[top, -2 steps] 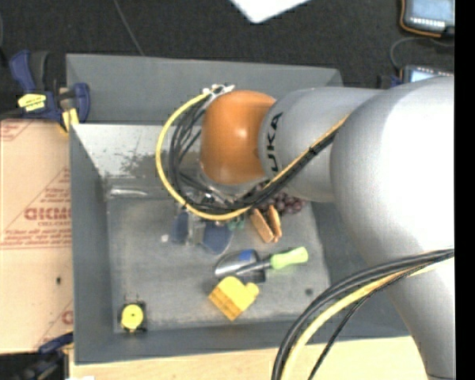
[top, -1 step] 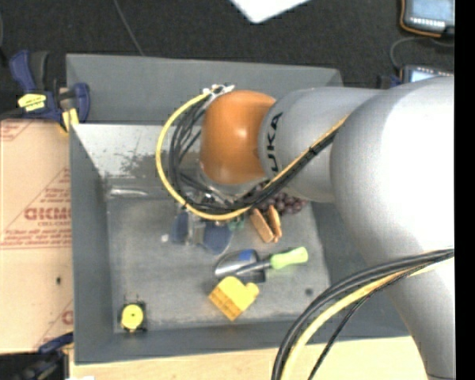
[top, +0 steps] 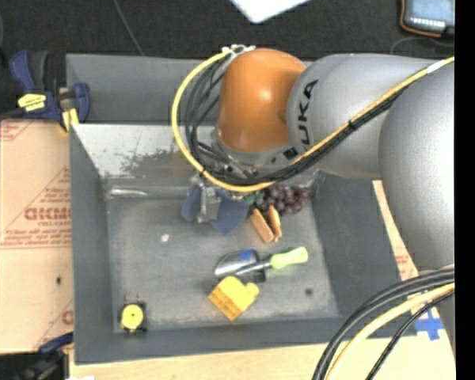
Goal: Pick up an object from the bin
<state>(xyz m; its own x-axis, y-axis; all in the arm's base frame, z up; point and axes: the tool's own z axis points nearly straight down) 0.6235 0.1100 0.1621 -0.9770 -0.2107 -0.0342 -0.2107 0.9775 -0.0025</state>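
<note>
My gripper [top: 203,204] reaches down from under the orange dome at the back middle of the bin, low over the floor. Right under it and just in front lies a blue thing [top: 230,218], partly hidden by the gripper. Further right an orange-brown oblong piece [top: 266,224] lies aslant, and a bunch of dark purple grapes [top: 290,199] sits behind it under the arm. In front of the gripper lies a small trowel [top: 260,264] with a metal blade and a green handle.
A yellow block [top: 233,298] lies just in front of the trowel. A small yellow and black round thing [top: 132,317] sits in the front left corner. The arm and its cables overhang the back right of the bin.
</note>
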